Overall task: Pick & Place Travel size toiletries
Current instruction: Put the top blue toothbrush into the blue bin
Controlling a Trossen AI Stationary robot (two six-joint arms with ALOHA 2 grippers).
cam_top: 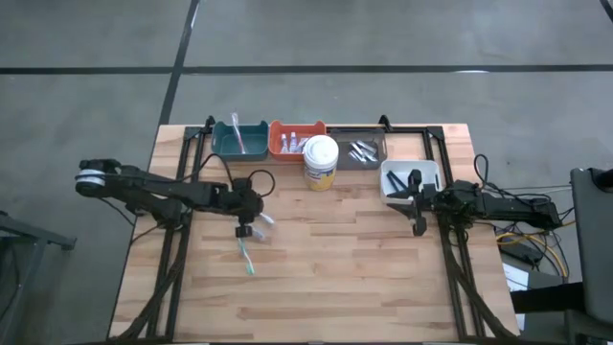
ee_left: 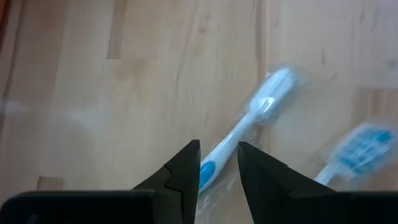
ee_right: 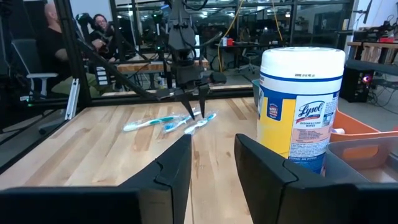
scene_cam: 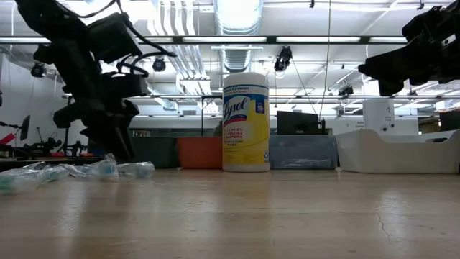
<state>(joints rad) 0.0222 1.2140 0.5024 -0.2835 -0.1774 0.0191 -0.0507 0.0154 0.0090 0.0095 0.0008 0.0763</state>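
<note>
Three toothbrushes lie flat on the wooden table left of centre: a teal one (cam_top: pixel 247 255) (ee_right: pixel 146 123), a blue-bristled one (ee_left: pixel 360 149) (ee_right: pixel 175 125), and a white one with a blue mark, in a clear wrapper (ee_left: pixel 249 124) (ee_right: pixel 202 121). My left gripper (ee_left: pixel 217 163) (cam_top: pixel 247 228) (ee_right: pixel 193 109) points down over them, open, with one finger on each side of the white toothbrush's handle. My right gripper (ee_right: pixel 211 155) (cam_top: pixel 419 222) hangs open near the white bin (cam_top: pixel 410 180), holding nothing. A pink toothbrush (cam_top: pixel 237 132) stands in the teal bin (cam_top: pixel 239 140). My left gripper comes from above, pointing down, its fingers (ee_left: pixel 186 168) across the white toothbrush's handle near its blue mark (ee_left: pixel 208 172). The toothbrush lies flat on the table. I cannot tell whether the fingers touch it.
A row of bins sits along the far edge: teal, orange (cam_top: pixel 297 140) with small tubes, grey (cam_top: pixel 359 150) with thin pieces, then white. A yellow wipes canister (cam_top: pixel 321 161) (scene_cam: pixel 246 122) stands upright before them. Bare wood spreads over the table's near half. People sit beyond the table (ee_right: pixel 59 37).
</note>
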